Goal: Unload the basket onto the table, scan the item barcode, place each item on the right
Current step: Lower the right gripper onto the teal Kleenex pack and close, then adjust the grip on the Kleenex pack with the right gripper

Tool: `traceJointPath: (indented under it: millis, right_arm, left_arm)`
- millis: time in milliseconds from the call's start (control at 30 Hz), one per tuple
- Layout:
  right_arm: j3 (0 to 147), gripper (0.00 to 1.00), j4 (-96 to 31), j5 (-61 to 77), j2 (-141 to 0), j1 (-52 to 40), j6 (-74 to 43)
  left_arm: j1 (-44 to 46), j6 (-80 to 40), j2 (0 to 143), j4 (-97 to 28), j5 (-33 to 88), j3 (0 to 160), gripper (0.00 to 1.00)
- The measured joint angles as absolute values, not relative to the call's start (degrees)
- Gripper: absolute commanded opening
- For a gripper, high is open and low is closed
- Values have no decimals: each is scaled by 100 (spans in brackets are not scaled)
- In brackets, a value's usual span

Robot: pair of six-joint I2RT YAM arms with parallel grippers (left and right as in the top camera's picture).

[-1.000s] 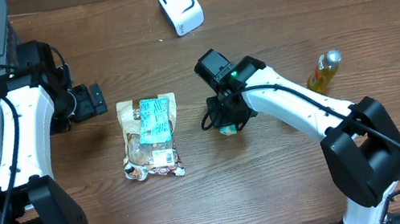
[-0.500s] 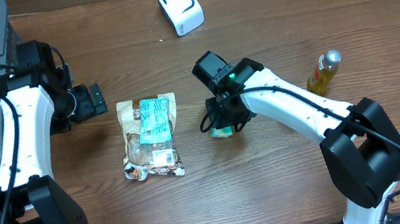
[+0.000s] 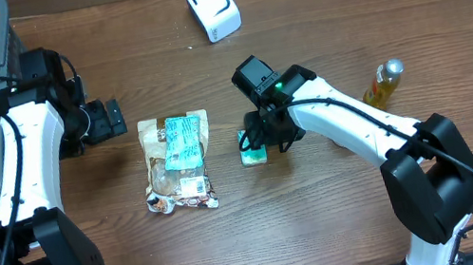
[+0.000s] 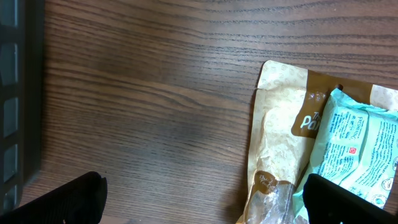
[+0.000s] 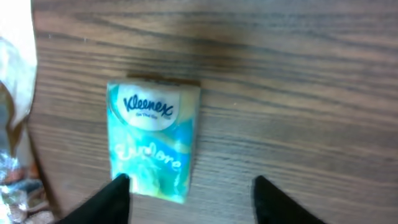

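Item: the Kleenex tissue pack (image 3: 252, 147) lies flat on the bench (image 3: 329, 223), branded face up. It sits between the snack bag (image 3: 180, 161) and the right arm. No barcode shows on this face.
Right tool: your right tool (image 5: 196, 202) is spread above the pack and pinches nothing. The pack rests free on the wood.
Key relation: in the right wrist view the pack lies just ahead of the tool and off-centre. It sits towards the finger (image 5: 115, 199) at the lower left, whose tip overlaps the pack's near corner. The pack's long axis runs straight away from the tool, not across the gap.
Nearer arm: the right, directly over it.
Left tool: your left tool (image 4: 205, 202) is spread wide and empty beside the snack bag's top edge, well apart from the pack.
Scanner: the barcode scanner (image 3: 213, 7) stands at the far edge, well apart from the pack.
Next move, as a judgement: shift towards that lower-left finger to centre the pack before closing across its short sides.
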State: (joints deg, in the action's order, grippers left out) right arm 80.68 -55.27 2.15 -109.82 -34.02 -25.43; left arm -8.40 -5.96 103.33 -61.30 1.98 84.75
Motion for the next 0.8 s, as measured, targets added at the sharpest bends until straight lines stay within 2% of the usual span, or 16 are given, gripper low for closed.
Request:
traceJointPath:
  millis: [33,67,100,267,333,433,467,800]
  right_arm:
    - [8068,69,-5494,272,-10982,-3400,-2536]
    - [8068,78,-5468,333,-10982,-3400,-2550]
    - [8068,100,-5450,379,-10982,-3400,-2563]
    - [8068,99,-5365,558,-10991,-3400,-2528]
    - [8068,79,-5363,582,-11015,-3400,-2526]
    - [8068,41,-5356,604,-11091,-3400,-2528]
    - [8068,35,-5354,615,-11118,-3400,-2521]
    - [8068,33,-5352,744,-11190,-3186,-2552]
  left_arm:
    - [-840,-596,10333,-6130,198,8475,100]
    - [-840,-596,10333,-6130,198,8475,100]
    - [-840,-596,10333,-6130,198,8475,100]
    - [-840,-596,10333,-6130,198,8475,100]
    - [-840,-596,10333,-6128,198,8475,100]
    - [-840,-596,10333,-6128,196,8475,100]
    - [-840,-596,10333,-6128,198,8475,100]
    - [-840,-596,10333,-6130,198,8475,100]
